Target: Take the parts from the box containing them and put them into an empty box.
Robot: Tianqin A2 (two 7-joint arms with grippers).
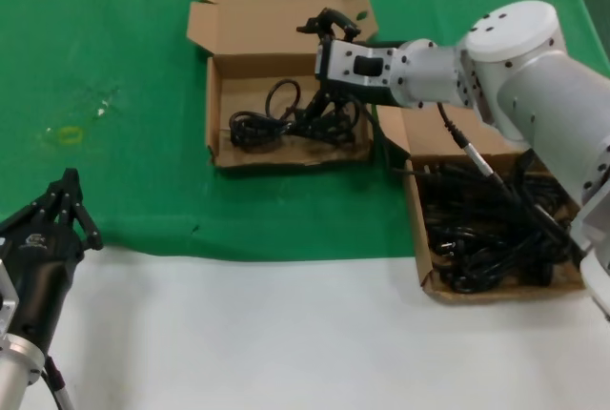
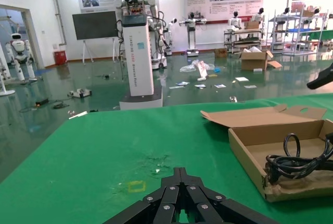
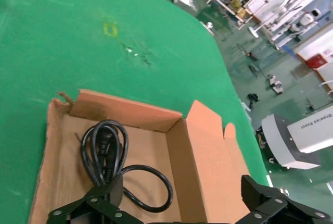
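Transfer partly done: a few cords (image 1: 286, 122) already lie in the far box (image 1: 217, 105) on the green cloth (image 1: 114, 76), while a thick tangle of cords (image 1: 496, 229) still fills the near box (image 1: 417, 215) on the robot's right. Right gripper (image 1: 335, 59) hangs over the far box, fingers spread wide with nothing between them; a coiled cord (image 3: 106, 151) lies just below. Left gripper (image 1: 65, 208) sits parked at the cloth's near edge, fingertips pinched together, empty. The far box's open lid (image 1: 276, 5) stands behind; nothing blocks the way back.
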